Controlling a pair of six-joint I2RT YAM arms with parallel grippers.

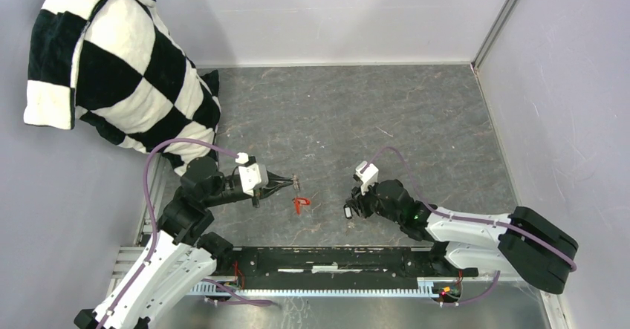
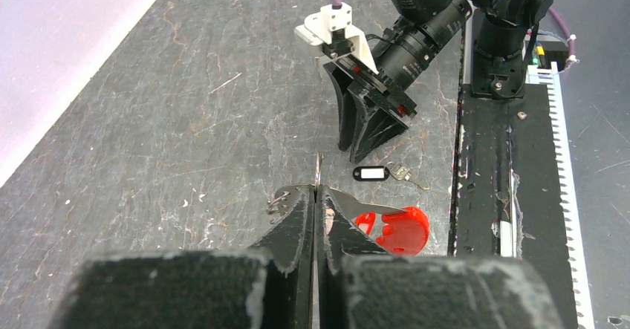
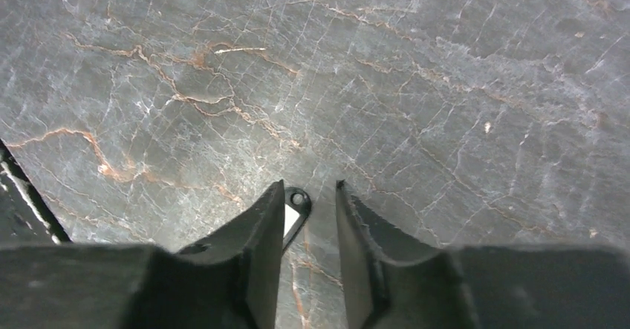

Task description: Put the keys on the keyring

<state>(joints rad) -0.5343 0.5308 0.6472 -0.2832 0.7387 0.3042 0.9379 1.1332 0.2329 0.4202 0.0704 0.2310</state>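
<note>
The desk [image 1: 371,121] is a dark grey, stone-patterned sheet with rusty veins and pale scratches, closed in by plain lilac-grey walls [image 1: 334,17]. A metal post [image 1: 501,17] stands in the far right corner.

The red fob [image 1: 299,206] hangs in the air below the left claw, and a black rail [image 1: 334,258] runs along the near edge behind it. A black-and-white checked cushion [image 1: 126,69] leans far off to the fob's left, against the back wall.

The left claw [image 2: 316,194] hangs just above the fob, pressed together and pinching the thin silvery keyring [image 2: 318,167], seen edge-on. Ring and fob are joined.

To the fob's right the right claw [image 3: 310,186] points down, its fingers slightly spread and gripping nothing. The black-headed key [image 2: 371,173] lies flat at its tips. Its white label is too small to read.
</note>
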